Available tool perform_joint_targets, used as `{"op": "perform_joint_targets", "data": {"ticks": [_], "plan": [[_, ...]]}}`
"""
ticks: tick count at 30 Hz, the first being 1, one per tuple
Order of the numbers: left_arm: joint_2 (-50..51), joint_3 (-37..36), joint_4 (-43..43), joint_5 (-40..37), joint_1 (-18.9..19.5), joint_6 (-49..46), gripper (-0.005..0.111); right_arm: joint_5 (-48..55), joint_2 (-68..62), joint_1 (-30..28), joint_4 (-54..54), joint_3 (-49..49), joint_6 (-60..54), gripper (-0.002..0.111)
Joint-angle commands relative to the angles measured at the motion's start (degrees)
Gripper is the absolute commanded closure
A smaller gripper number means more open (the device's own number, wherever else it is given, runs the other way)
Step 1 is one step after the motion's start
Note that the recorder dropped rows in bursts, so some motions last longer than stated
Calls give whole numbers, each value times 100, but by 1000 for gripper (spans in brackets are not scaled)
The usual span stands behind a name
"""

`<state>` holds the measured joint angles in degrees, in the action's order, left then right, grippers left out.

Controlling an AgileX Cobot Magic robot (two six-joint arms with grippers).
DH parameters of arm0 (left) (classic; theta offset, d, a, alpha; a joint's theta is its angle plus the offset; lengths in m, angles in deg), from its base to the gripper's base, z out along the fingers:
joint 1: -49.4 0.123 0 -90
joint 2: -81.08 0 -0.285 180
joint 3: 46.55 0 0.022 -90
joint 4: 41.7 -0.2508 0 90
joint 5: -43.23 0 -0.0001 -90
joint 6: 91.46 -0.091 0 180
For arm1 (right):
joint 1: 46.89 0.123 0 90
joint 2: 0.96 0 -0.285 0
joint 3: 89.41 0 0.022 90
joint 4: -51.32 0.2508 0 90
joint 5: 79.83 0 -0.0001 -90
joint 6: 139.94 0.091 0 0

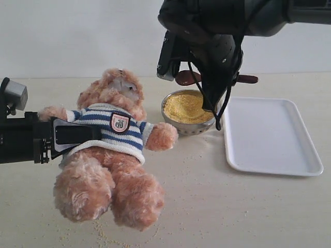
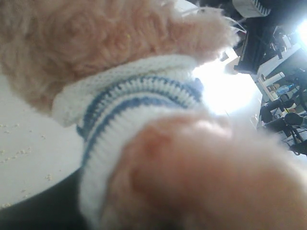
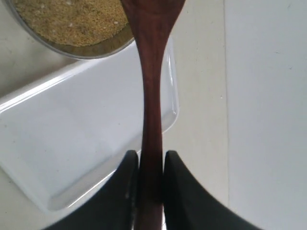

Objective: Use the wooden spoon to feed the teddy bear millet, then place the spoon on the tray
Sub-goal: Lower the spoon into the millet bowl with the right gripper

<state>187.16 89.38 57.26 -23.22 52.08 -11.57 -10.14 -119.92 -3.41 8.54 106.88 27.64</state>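
The teddy bear lies back at the left, legs toward the front edge. My left gripper reaches in from the left and is shut on its striped sweater side by the arm. The left wrist view is filled by the bear's paw and sweater. My right gripper is shut on the handle of the wooden spoon. In the exterior view the spoon hangs level above the metal bowl of millet. The white tray lies empty right of the bowl.
Loose millet grains are scattered on the table around the bear's legs and in front of the bowl. The right arm comes down from the top, over the bowl and the tray's left edge. A white wall stands behind the table.
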Motion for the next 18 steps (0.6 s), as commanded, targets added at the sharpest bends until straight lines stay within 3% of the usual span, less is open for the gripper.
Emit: {"op": "perform_joint_targets", "data": {"ticks": [1,18], "plan": [[-18,19,99,-253,11,19,102,27,-161,-58,-207,42,-13,109],[-18,19,99,-251,11,19,102,27,-899,-321,-1382,32,354,109]]}}
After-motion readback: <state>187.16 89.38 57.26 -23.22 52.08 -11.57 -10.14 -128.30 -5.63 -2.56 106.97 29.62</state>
